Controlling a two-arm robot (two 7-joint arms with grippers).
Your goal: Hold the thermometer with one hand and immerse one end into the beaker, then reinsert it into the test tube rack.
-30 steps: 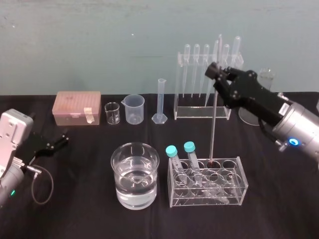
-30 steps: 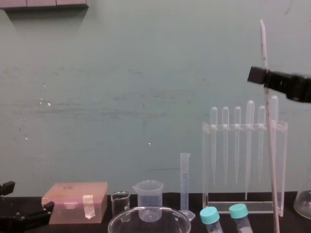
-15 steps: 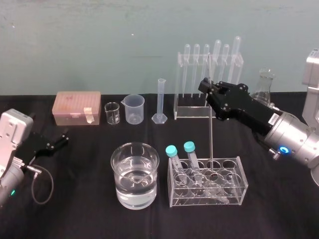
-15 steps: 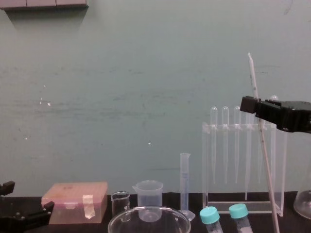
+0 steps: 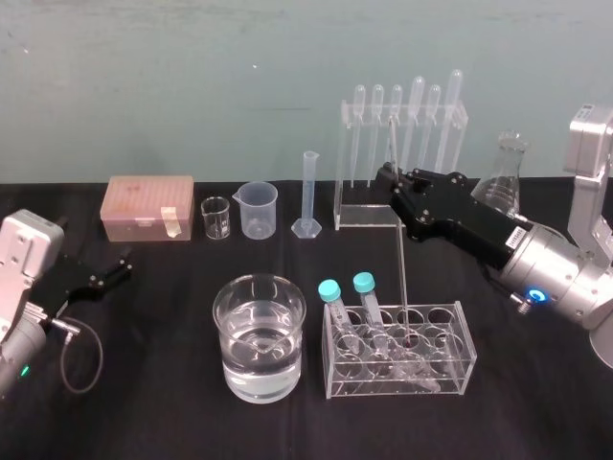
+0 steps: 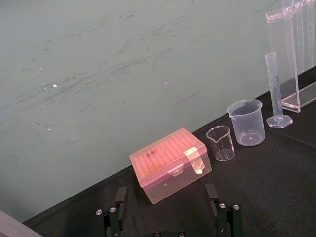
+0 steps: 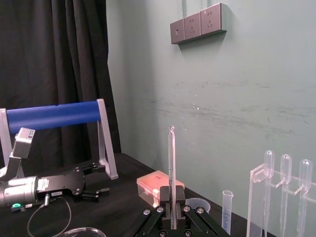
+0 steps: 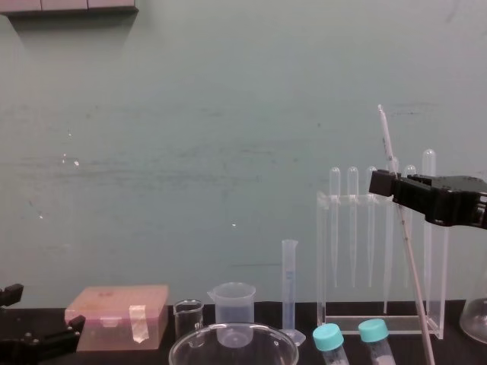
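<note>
- The right pincer [image 5: 388,175] is reaching in from the right side of the head view and is hanging above the surface [image 5: 163,402], in the upper middle of the frame.
- Its two black fingers are pressing narrowly on the thermometer [image 5: 400,251]; in the right wrist view the glass rod is standing straight between them.
- The pincer is holding the thermometer in its upper part, and a short piece is sticking out above the fingers.
- The thermometer is leaning a little, with its top more to the left of the frame than its foot.
- Its lower end is sitting inside the test tube rack [image 5: 466,337], in a hole of the back row, right of the two tubes with blue caps [image 5: 330,290].
- The rack is standing in the lower middle of the frame, and the beaker [image 5: 222,331], half full of clear liquid, is standing just beside it on the left.
- The left pincer [image 5: 123,264] is lying idle at the left edge of the frame, with its fingers spread wide and holding nothing.
</note>
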